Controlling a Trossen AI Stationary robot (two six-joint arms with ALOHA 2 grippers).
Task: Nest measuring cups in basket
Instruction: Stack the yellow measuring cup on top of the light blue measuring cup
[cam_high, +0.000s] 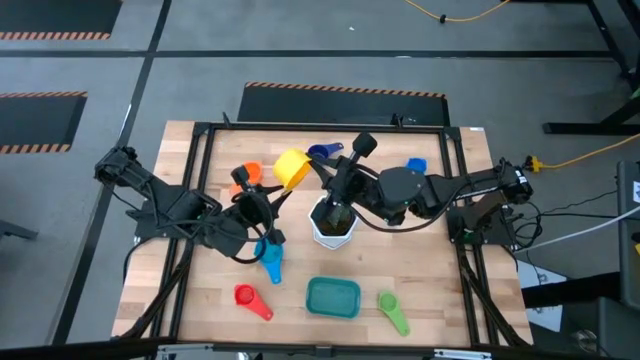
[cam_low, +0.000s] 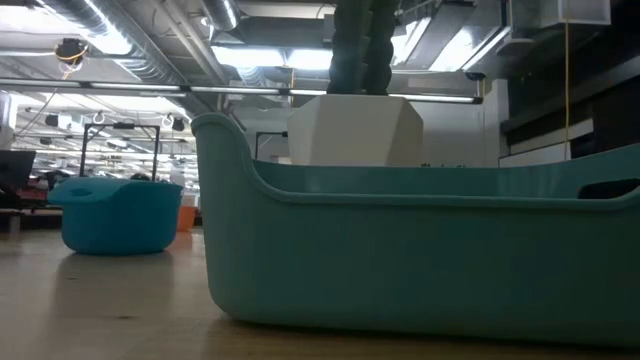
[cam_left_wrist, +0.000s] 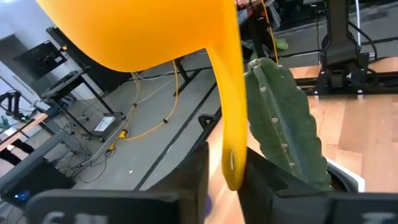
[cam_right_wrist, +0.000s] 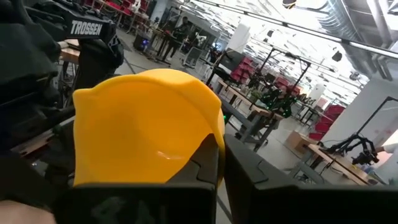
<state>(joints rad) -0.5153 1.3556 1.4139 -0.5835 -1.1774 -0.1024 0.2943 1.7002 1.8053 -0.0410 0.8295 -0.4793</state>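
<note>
Nearest the front edge of the wooden bench (cam_high: 420, 285) sat the teal basket (cam_high: 333, 297), with nothing in it that the high view showed, flanked by a red cup (cam_high: 246, 296) on one side and a green cup (cam_high: 390, 306) on the other. Just behind them a light blue cup (cam_high: 272, 262) lay on its own. In the middle of the bench stood a white pot (cam_high: 332, 228) holding a green cactus (cam_left_wrist: 287, 118). Above and just behind it the two arms met at the yellow cup (cam_high: 291, 167), held up off the bench. The left hand (cam_left_wrist: 225, 171) was pinched on the cup's flat handle, its fingers narrow around the thin strip. The right hand (cam_right_wrist: 221, 163) was closed on the rim of the same cup's bowl. Farther back an orange cup (cam_high: 247, 173), a dark blue cup (cam_high: 320, 153) and another blue cup (cam_high: 416, 166) rested near the far edge. The yellow cup looked like light, stiff, smooth plastic, so it would likely weigh little but could slip or swing in a pinch; the flat handle seemed the surest place to take hold, leaving the bowl free to drop into the basket.
</note>
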